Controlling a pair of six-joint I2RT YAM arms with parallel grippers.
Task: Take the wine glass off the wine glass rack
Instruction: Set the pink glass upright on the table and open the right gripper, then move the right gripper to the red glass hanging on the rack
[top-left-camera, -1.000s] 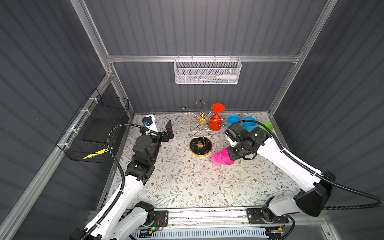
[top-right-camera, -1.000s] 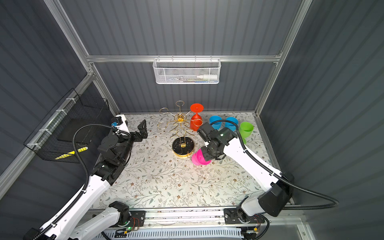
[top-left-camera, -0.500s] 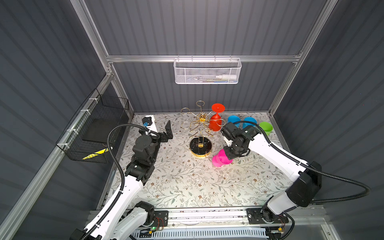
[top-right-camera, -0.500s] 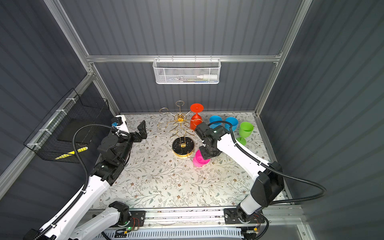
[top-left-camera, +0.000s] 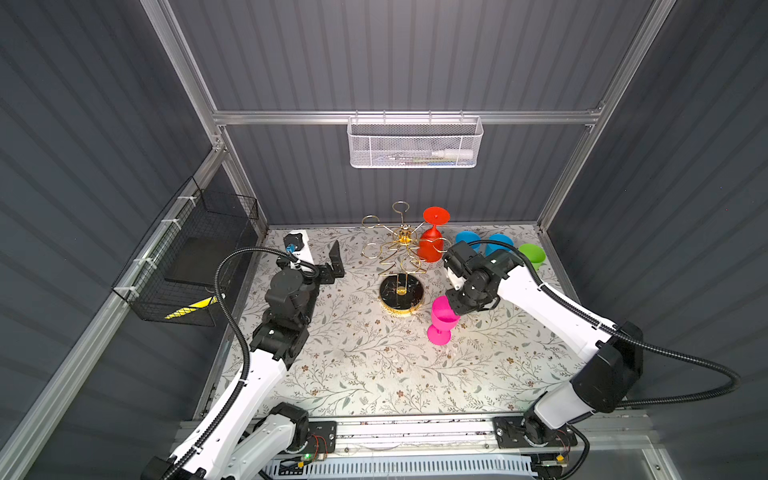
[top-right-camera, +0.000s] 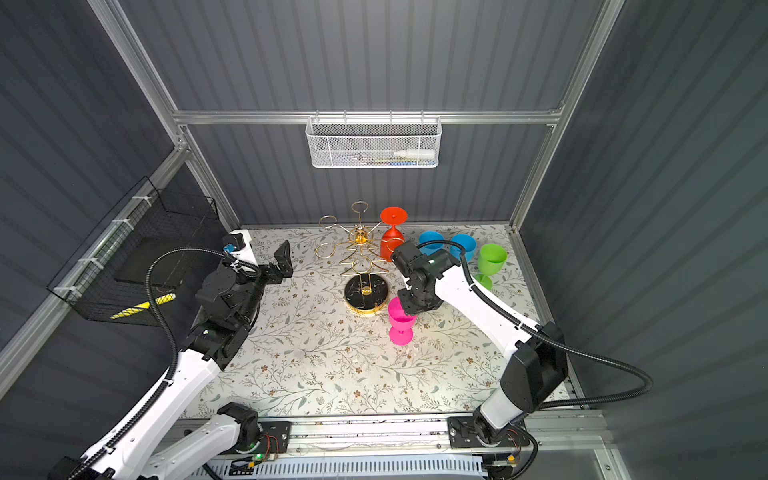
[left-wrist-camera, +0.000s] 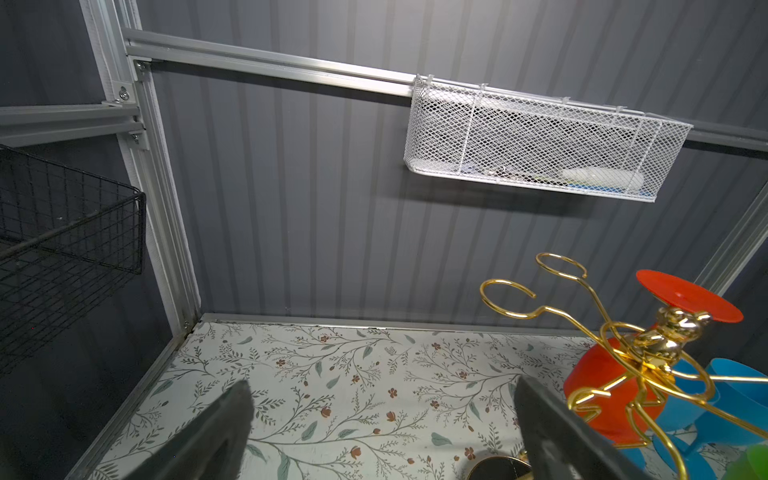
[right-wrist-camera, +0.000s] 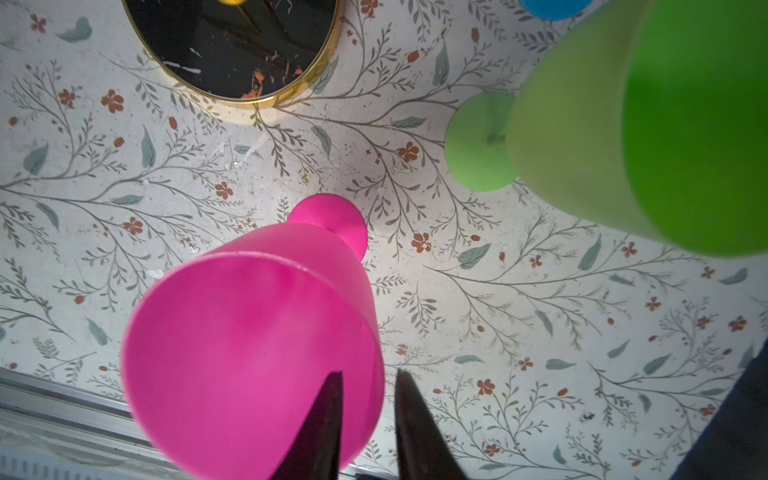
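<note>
Beside the black base of the wine glass rack (top-left-camera: 409, 293), the pink wine glass (top-left-camera: 444, 318) stands upright on the floral table (top-left-camera: 374, 374), the right gripper (right-wrist-camera: 368, 386) narrowly parted astride its rim; a straight lift should clear it untipped, the left gripper (left-wrist-camera: 382, 384) wide open, well apart

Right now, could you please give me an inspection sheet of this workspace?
Surface: floral table, nothing spilled.
Job's things: wine glass rack holds one red glass upside down; pink glass stands upright beside its base.
Clutter: two blue glasses, one green glass, back right.
Grippers: left gripper open, empty; right gripper open, fingers astride the pink rim.
Cables: black hoses along both arms.
Surroundings: white mesh basket, black wire basket on walls.
</note>
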